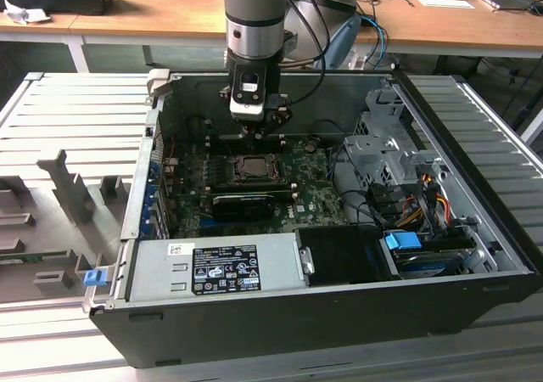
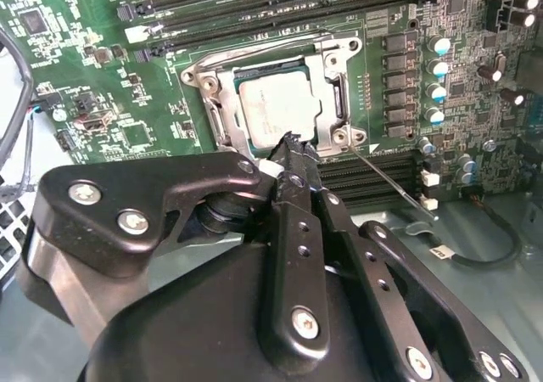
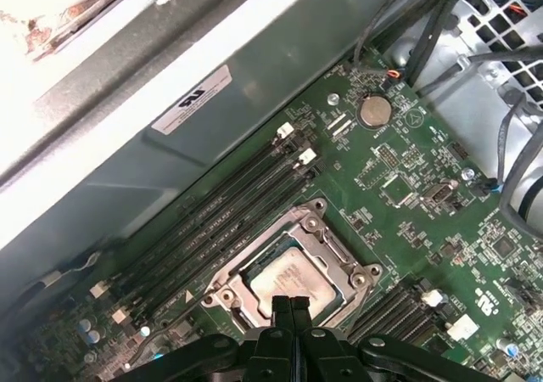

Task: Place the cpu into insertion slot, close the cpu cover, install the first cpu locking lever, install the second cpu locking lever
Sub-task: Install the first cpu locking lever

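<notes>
One arm (image 1: 254, 17) vertical, end effector (image 3: 290, 304) fingers together, over cpu (image 3: 287, 273).

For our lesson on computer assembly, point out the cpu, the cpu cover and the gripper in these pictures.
the cpu (image 2: 276, 110), second wrist view, middle of its metal face.
the cpu cover (image 2: 329, 76), second wrist view, frame's side bar.
the gripper (image 3: 291, 302), first wrist view, between its fingertips.
</notes>
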Available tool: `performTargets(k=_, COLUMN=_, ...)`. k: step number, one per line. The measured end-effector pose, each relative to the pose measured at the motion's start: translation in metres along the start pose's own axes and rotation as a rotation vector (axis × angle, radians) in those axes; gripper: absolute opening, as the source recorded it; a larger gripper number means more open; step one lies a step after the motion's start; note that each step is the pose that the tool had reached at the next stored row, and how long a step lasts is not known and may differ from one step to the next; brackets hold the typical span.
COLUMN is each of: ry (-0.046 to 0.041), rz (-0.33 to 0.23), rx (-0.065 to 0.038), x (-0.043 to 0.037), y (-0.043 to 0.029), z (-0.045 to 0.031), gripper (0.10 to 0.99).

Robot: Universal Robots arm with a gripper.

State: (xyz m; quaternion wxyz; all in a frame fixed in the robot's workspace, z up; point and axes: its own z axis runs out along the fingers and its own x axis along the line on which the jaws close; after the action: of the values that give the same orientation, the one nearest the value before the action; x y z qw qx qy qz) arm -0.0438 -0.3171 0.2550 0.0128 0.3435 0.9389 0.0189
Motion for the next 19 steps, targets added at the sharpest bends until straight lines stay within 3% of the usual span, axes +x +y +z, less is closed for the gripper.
performTargets(k=9, ry=0.0022, rz=-0.047, rx=-0.001, x=0.0006, y=-0.0006, z=0.0001, gripper=0.106)
performTargets(k=19, ry=0.0100, rz=-0.221, rx=-0.002, x=0.0006, y=-0.0005, z=0.0002, gripper=0.106)
